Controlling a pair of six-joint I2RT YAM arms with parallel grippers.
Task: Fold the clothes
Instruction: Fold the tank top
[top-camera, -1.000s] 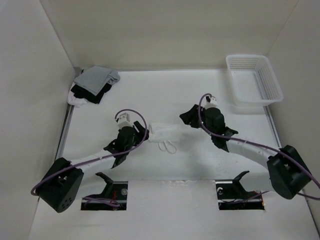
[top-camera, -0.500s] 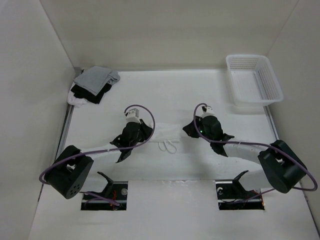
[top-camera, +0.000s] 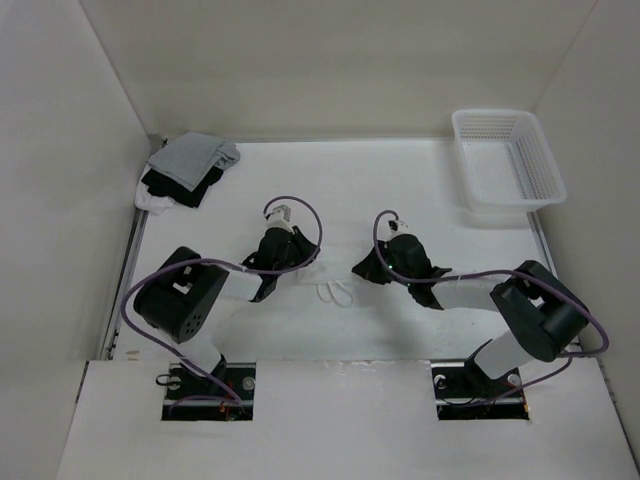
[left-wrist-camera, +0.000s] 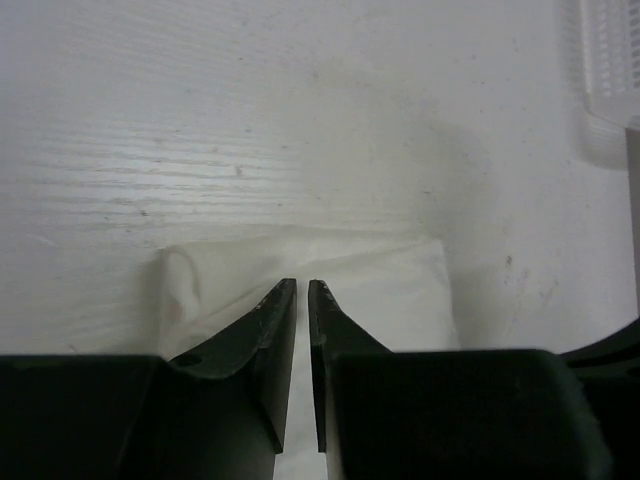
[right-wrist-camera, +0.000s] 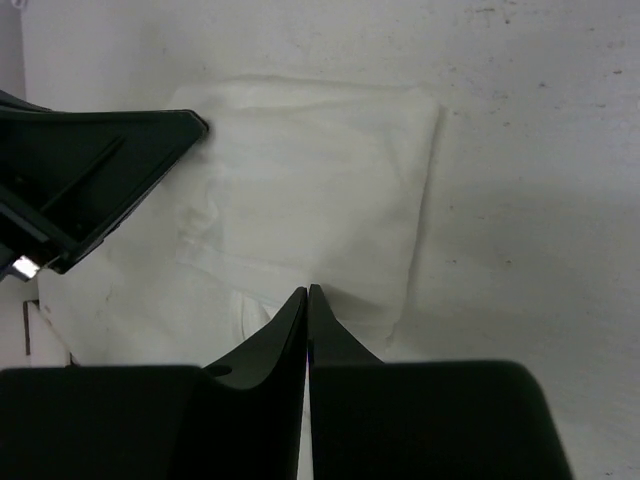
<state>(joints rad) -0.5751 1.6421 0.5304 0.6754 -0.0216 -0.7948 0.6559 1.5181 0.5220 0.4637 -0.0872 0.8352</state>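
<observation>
The clothes (top-camera: 335, 263) are one small white garment, folded flat mid-table, with its looped straps (top-camera: 336, 293) trailing toward me. My left gripper (top-camera: 298, 252) sits at its left end. In the left wrist view the gripper (left-wrist-camera: 302, 284) is shut to a thin slit with the white fabric (left-wrist-camera: 400, 290) lying flat beneath it. My right gripper (top-camera: 364, 268) is at the right end. In the right wrist view that gripper (right-wrist-camera: 308, 290) is shut, tips together over the near edge of the cloth (right-wrist-camera: 310, 180). The left gripper's black body (right-wrist-camera: 100, 170) shows across the garment.
A pile of grey, black and white garments (top-camera: 185, 168) lies at the back left corner. A white plastic basket (top-camera: 505, 116) stands at the back right, and its edge (left-wrist-camera: 610, 80) shows in the left wrist view. White walls close in the table.
Both arms have swung inward and lower onto the garment's two ends. Both grippers went from open to shut, and the left arm's elbow has folded back toward its base.
</observation>
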